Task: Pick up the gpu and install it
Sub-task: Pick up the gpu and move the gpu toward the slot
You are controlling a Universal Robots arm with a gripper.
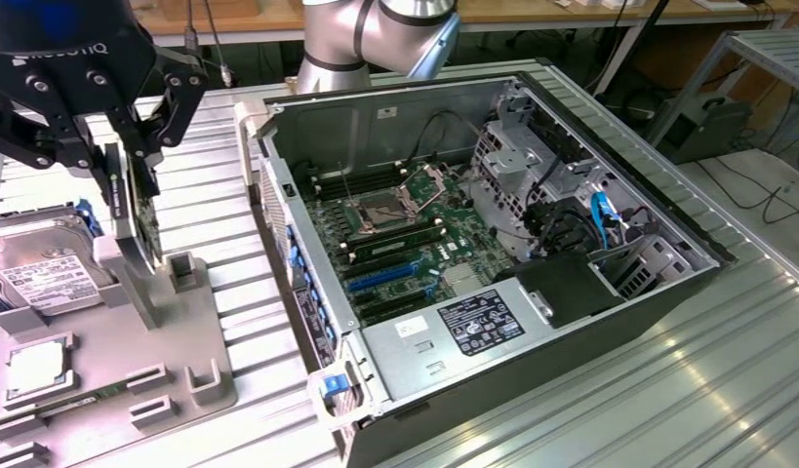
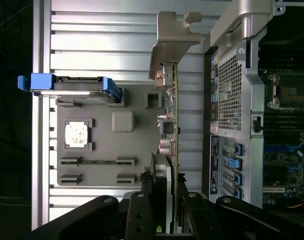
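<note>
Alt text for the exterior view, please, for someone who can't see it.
The gripper grips the gpu on edge over a grey holder at the exterior view's left, beside a hard drive. An open PC case lies at the exterior view's right, motherboard exposed.

- Your exterior camera looked steeply down, from close, on the computer case (image 1: 373,122) and grey parts holder (image 1: 178,331).
- Your wrist camera looked down past the gripper (image 2: 172,176); both views shared case and holder.
</note>
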